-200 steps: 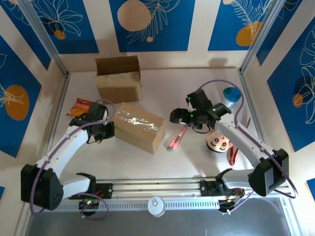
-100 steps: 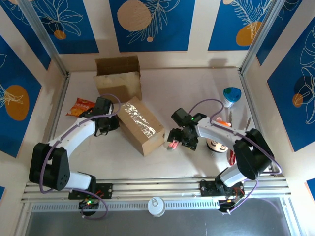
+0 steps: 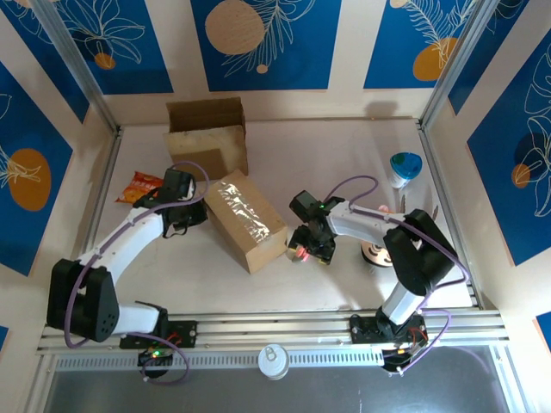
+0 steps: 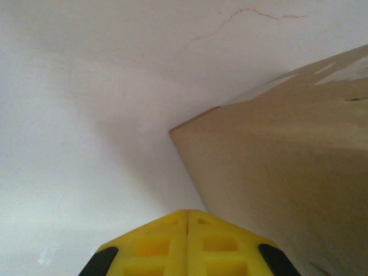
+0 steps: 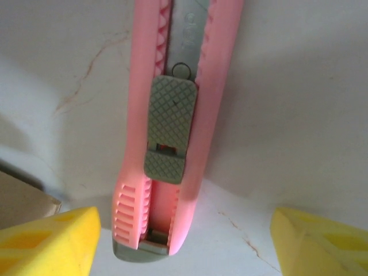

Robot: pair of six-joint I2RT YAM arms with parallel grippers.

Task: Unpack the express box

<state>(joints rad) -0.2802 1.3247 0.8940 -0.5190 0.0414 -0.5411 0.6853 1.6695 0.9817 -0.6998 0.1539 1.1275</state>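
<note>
The express box (image 3: 245, 219) is a brown carton with clear tape along its top, lying at an angle in the middle of the table. My left gripper (image 3: 183, 220) is shut and sits low by the box's left end; in the left wrist view its yellow fingers (image 4: 187, 217) meet, with the box's side (image 4: 287, 167) just to their right. A pink utility knife (image 5: 172, 115) lies on the table right of the box. My right gripper (image 3: 306, 250) is down over the knife, open. Its yellow fingers (image 5: 49, 241) stand on either side of the knife's handle end without touching it.
An open cardboard box (image 3: 207, 138) stands at the back left, with a red snack packet (image 3: 140, 184) in front of it. A blue cup (image 3: 405, 167) and a round thing with a cartoon face lie to the right. A can (image 3: 274, 361) sits at the near rail.
The express box has turned, its left end pushed away by my left gripper. My right gripper has come down and left onto the knife, and its jaws have narrowed a little.
</note>
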